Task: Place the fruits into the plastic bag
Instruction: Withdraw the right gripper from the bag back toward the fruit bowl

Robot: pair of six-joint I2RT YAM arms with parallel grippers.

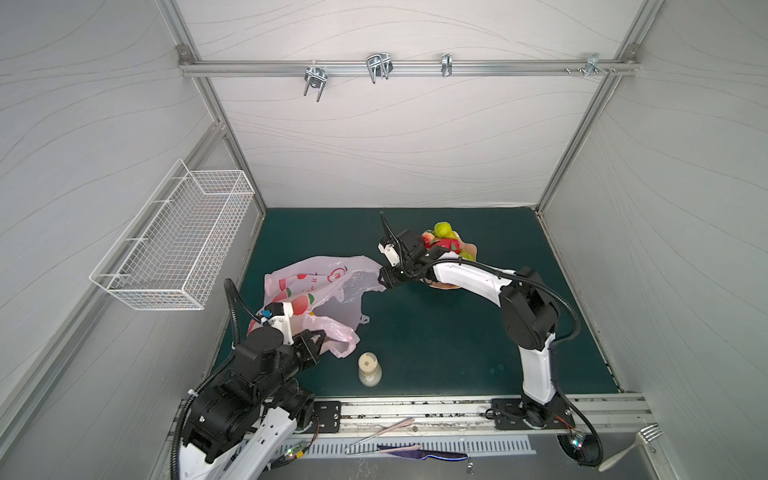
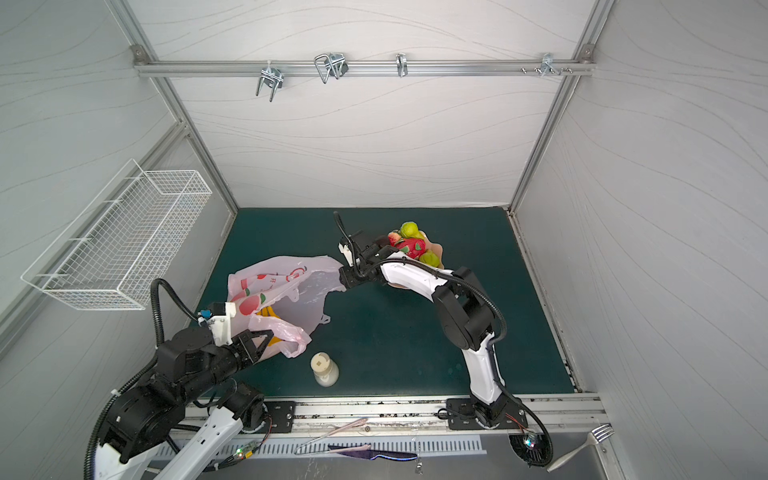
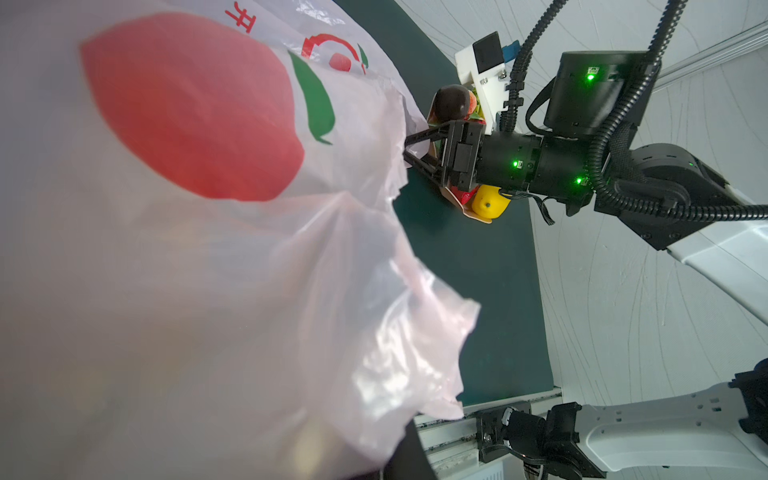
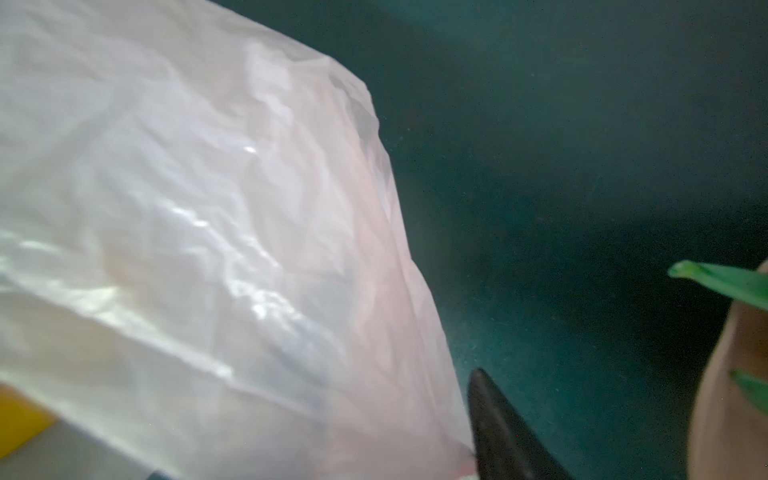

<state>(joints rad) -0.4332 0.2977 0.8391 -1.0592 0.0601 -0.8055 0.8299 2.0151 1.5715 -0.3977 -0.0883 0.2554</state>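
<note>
The plastic bag (image 1: 320, 282) is being shown crumpled on the left half of the green mat (image 1: 436, 340). Its near edge is being gripped by the left gripper (image 2: 271, 336), jaws clamped tight, with a pink loop handle being draped over the fingers. At the bag's far corner the right gripper (image 3: 407, 148) is being pressed in, its two fingers being angled together onto the film. The tips are being hidden by the plastic, so whether that corner is pinched cannot be told. Yellow bananas (image 2: 268, 311) are being glimpsed through the film, inside the bag. The other fruits are being shown heaped in the peach dish (image 1: 471, 250) at the back of the mat, to the right of the bag: a green pear (image 1: 442, 228), a red dragon fruit, a dark plum (image 3: 451, 102) and a yellow lemon (image 3: 490, 205). The right arm is being stretched across that dish. A cream bottle (image 1: 369, 368) is being shown standing upright just beside the bag's near end.
</note>
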